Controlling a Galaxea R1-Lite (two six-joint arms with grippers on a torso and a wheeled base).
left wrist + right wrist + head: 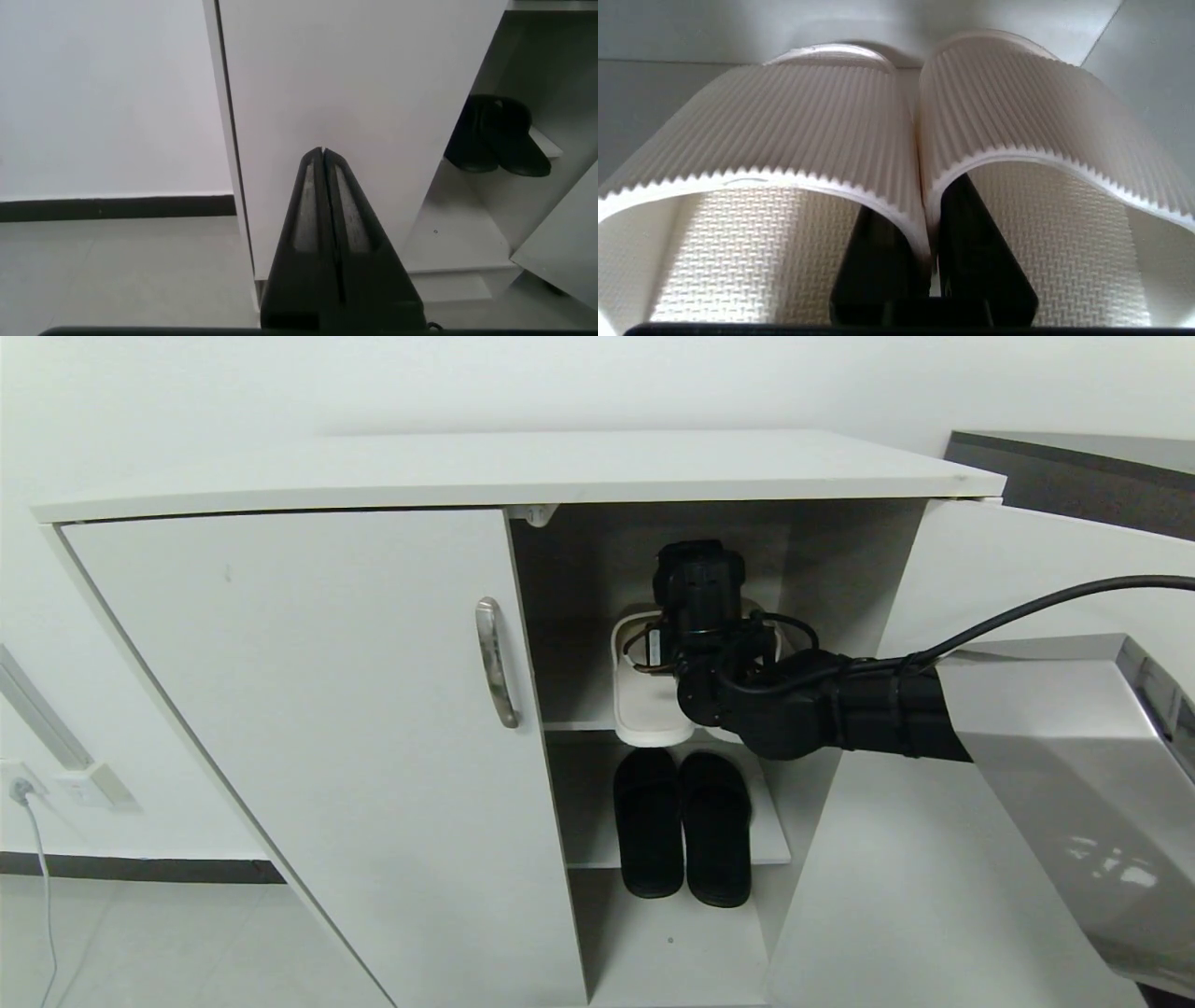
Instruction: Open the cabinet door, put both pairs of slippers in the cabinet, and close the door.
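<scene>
The white cabinet (523, 467) has its right door (999, 569) swung open and its left door (308, 709) closed. A pair of black slippers (681, 821) (495, 135) lies side by side on the lower shelf. The white slippers (639, 709) (813, 121) rest on the upper shelf, heels at its front edge. My right gripper (698, 581) (929, 233) is inside the cabinet with one finger under each strap, shut on the pair's touching inner sides. My left gripper (322, 154) is shut and empty, low in front of the closed left door.
A metal handle (495, 663) is on the closed door's inner edge. A wall socket with a cable (19, 791) is at the far left near the floor. A dark counter (1074, 467) stands behind the open door.
</scene>
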